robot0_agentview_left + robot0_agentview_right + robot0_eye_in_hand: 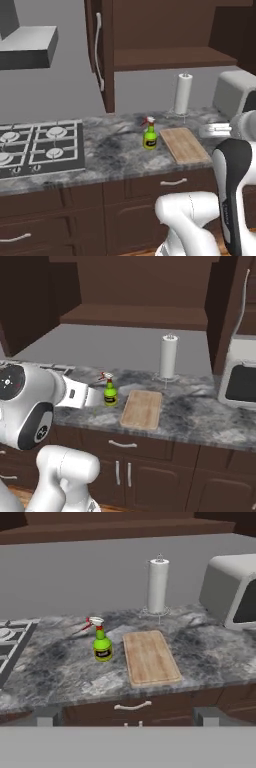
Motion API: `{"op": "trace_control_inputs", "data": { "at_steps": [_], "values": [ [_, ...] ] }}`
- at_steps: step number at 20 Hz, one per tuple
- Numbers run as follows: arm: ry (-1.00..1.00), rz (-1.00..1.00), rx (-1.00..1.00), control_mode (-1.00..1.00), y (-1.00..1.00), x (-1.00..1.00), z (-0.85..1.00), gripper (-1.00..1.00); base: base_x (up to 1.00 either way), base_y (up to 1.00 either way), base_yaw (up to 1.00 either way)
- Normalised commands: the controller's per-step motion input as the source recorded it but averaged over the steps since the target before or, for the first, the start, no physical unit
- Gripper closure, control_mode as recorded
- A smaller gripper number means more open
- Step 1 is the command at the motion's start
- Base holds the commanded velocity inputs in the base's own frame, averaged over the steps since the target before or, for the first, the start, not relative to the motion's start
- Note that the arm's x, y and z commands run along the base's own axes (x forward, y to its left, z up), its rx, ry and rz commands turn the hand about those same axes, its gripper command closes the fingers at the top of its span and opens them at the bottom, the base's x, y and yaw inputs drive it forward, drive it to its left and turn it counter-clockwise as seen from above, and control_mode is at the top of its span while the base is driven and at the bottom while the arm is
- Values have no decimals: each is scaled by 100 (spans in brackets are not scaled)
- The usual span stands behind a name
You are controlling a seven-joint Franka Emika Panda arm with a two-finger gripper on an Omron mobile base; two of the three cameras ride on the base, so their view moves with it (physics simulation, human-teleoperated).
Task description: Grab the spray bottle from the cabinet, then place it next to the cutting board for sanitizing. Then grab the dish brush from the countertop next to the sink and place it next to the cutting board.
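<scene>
We note the spray bottle upright on the bench, just left of the cutting board, apparently already placed for sanitizing. Tool jaws wide, holding nothing, well back from both.

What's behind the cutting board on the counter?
Behind the cutting board, near the wall, a white paper towel roll stands upright on its holder. The countertop between them shows nothing else. Nothing hides that strip.
</scene>
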Motion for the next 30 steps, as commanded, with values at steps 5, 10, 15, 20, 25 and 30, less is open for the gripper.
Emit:
{"op": "trace_control_inputs", "data": {
  "at_steps": [5,10,15,20,25,30],
  "values": [
    [0,0,0,100,0,0,0,-100,-91,-1,0],
    [0,0,0,100,0,0,0,-100,-27,13,-2],
    [0,0,0,100,0,0,0,-100,25,-21,-43],
    [0,0,0,100,0,0,0,-100,3,-14,-89],
    [0,0,0,100,0,0,0,-100,0,-9,-94],
    [0,0,0,100,0,0,0,-100,0,-11,-94]
  ]
}}
